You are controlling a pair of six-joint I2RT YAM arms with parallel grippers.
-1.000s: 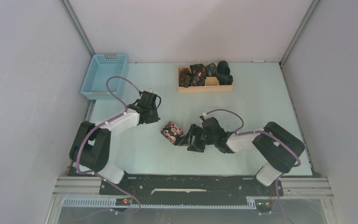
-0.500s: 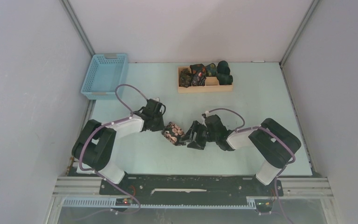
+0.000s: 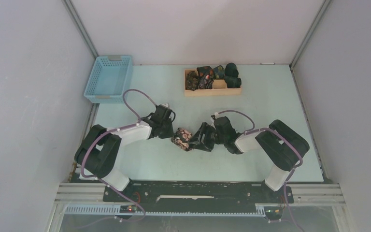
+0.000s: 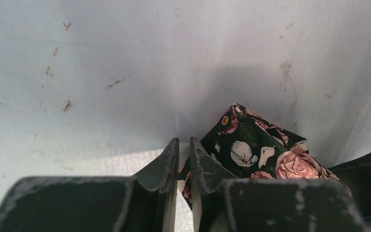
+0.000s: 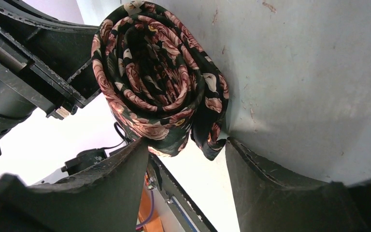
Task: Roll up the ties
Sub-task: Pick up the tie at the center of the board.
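Several rolled ties (image 3: 206, 75) fill wooden tray (image 3: 218, 91); left pincer (image 4: 183, 146) nearly closed, right pincer (image 5: 186, 145) open.

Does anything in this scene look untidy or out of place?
The rolled floral tie between the left gripper and the right gripper is not tight. In the right wrist view its outer end sags loose from the coil. Nothing else stands out.

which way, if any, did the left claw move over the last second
Yes. The left claw went right and nearer, away from the blue basket, up to the rolled tie.
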